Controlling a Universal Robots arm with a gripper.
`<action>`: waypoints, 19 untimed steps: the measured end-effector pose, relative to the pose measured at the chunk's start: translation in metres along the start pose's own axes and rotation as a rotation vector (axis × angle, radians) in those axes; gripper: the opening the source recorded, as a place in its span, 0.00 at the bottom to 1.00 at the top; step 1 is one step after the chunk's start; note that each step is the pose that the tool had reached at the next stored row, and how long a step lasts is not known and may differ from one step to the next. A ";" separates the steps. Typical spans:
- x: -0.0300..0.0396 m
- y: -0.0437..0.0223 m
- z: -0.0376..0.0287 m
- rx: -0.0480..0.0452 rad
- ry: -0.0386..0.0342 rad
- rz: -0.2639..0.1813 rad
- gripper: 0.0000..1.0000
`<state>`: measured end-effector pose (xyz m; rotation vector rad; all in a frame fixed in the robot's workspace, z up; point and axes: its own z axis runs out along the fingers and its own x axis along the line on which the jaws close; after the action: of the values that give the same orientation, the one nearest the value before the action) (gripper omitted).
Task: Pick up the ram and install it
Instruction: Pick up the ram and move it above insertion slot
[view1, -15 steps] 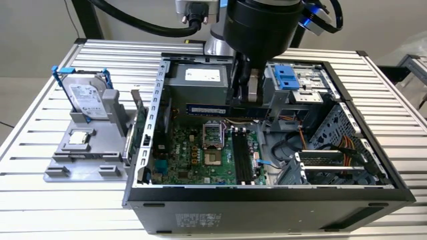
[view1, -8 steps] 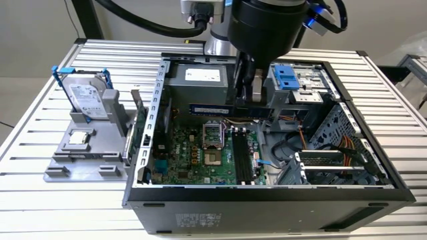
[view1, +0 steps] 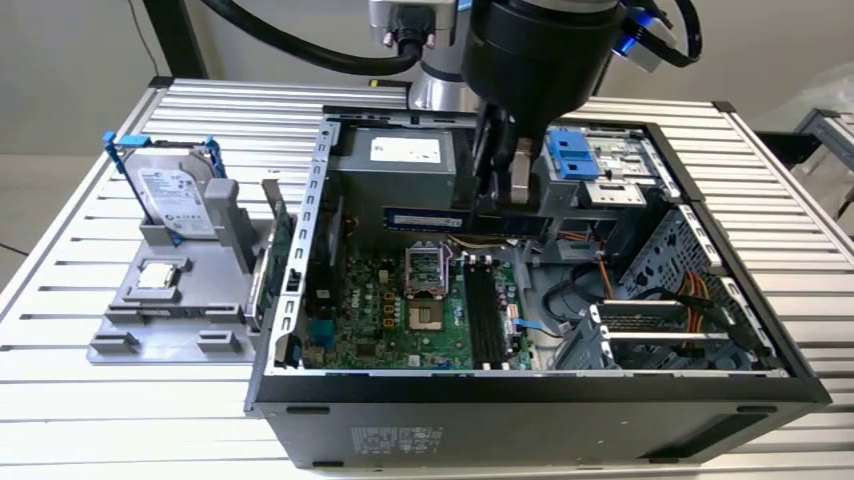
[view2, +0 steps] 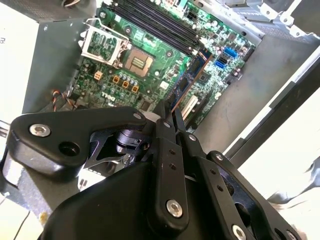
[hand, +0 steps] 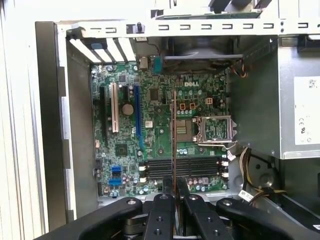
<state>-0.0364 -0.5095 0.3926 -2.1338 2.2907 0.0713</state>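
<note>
The ram (view1: 424, 218), a light, stiff but fragile stick judged best gripped across its flat faces near one end, clear of the contacts, is held clenched in the pincer (hand: 174, 185) above the motherboard (hand: 150, 107).

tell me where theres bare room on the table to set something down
Bare table slats lie between the grey holder and the near edge, at the exterior view's left of the computer case, and beyond that holder. Inside the case is crowded: the end effector grips the ram above the motherboard.
</note>
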 end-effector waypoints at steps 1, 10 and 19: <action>-0.0001 -0.0006 0.0000 0.0001 -0.0001 0.001 0.00; -0.0008 -0.0107 -0.0002 0.0004 -0.0003 0.009 0.00; -0.0019 -0.0269 -0.0006 0.0005 -0.0004 0.014 0.00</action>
<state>-0.0094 -0.5095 0.3926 -2.1181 2.3049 0.0712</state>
